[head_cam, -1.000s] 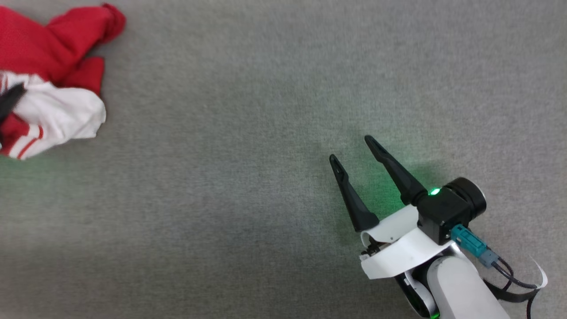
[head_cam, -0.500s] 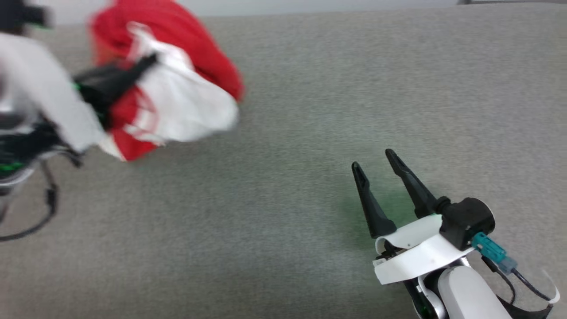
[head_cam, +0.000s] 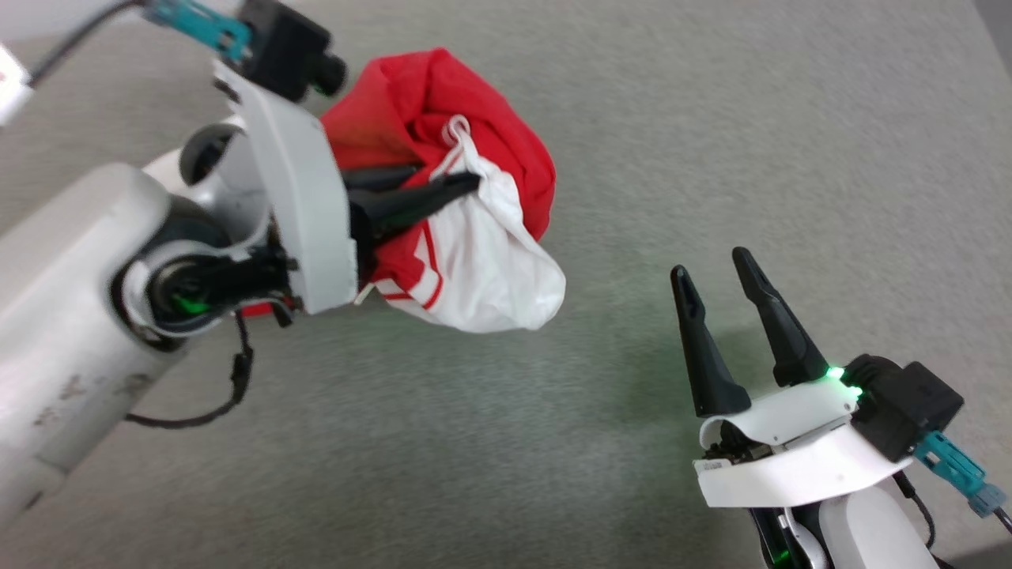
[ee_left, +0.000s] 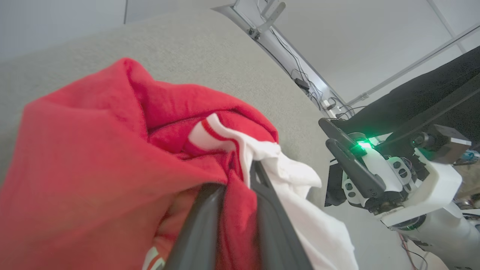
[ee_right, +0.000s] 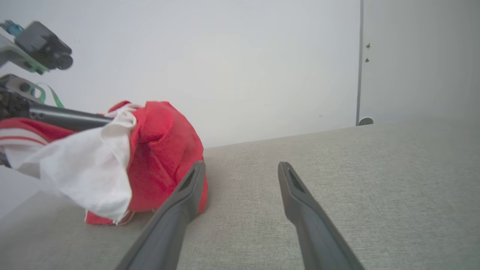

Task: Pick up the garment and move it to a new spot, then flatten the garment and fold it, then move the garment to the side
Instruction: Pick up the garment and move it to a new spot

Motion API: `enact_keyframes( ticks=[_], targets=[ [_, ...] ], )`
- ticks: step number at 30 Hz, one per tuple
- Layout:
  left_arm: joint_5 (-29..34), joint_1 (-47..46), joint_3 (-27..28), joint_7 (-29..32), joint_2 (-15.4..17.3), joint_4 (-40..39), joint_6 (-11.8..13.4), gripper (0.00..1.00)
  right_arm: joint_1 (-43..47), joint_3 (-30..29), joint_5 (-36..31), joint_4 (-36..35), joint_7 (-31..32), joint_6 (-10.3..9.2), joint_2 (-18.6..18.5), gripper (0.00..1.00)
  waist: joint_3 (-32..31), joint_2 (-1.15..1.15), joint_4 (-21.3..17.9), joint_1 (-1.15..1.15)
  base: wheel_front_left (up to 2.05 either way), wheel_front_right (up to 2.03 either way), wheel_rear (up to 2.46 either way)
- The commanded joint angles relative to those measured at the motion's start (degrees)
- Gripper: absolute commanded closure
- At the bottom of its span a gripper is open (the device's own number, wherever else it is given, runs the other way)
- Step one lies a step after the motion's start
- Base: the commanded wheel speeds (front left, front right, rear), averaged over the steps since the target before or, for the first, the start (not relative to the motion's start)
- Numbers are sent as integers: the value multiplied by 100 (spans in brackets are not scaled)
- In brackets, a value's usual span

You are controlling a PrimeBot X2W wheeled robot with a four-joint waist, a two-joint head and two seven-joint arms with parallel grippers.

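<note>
Grey fabric surface (head_cam: 711,118), white wall (ee_right: 225,56), bunched garment (head_cam: 474,261)

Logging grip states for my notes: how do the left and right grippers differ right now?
The left gripper has its jaws clamped on the bunched garment; the right gripper has its jaws spread wide and holds nothing. In the head view the left gripper points sideways toward the right arm, while the right gripper points up over the grey surface. Both are long, dark and tapered.
</note>
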Motion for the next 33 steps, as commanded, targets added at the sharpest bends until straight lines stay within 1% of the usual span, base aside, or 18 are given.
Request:
enact_keyframes(
  ticks=[1, 4, 10, 17, 22, 23, 24, 25, 26, 30, 33],
  targets=[
    [54, -6, -49, 0, -36, 65, 3, 100, 62, 6, 42, -72, -25, 0, 18, 0, 477, 0, -535, 0, 0, 0, 0],
    [83, 144, -159, -35, -126, 248, 3, 100, 149, 55, 179, -195, -25, 0, 18, 0, 587, 0, -763, 0, 0, 0, 0],
    [198, 466, -373, -156, -22, 844, 3, 100, 313, 155, 337, -384, -25, 0, 19, 0, 738, 0, -1102, 0, 0, 0, 0],
    [395, 779, -652, -362, 59, 1581, 36, 100, 400, 234, 435, -532, -25, 0, 18, 0, 917, 0, -1286, 0, 0, 0, 0],
    [463, 927, -881, -385, 75, 1865, 57, 100, 396, 264, 460, -584, -25, 0, 16, 0, 991, 0, -1340, 0, 0, 0, 0],
    [467, 951, -921, -403, 72, 1872, 60, 84, 382, 260, 449, -580, -26, 0, 18, 0, 993, 0, -1331, 0, 0, 0, 0],
    [452, 969, -944, -427, 65, 1857, 66, 57, 361, 248, 424, -566, -26, 0, 16, 0, 984, 0, -1309, 0, 0, 0, 0],
    [428, 961, -937, -473, 56, 1801, 66, 21, 336, 235, 392, -547, -26, 0, 16, 0, 964, 0, -1274, 0, 0, 0, 0],
    [394, 934, -904, -549, 34, 1734, 66, 0, 313, 218, 363, -524, -26, 0, 17, 0, 936, 0, -1226, 0, 0, 0, 0],
    [177, 833, -705, -867, -20, 1389, 60, 0, 204, 114, 173, -391, -26, 0, 13, 0, 753, 0, -923, 0, 0, 0, 0],
    [234, 629, -611, -1065, -1, 1096, 36, 0, 164, 9, -31, -226, -26, 0, 13, 0, 577, 0, -602, 0, 0, 0, 0]
  ],
)
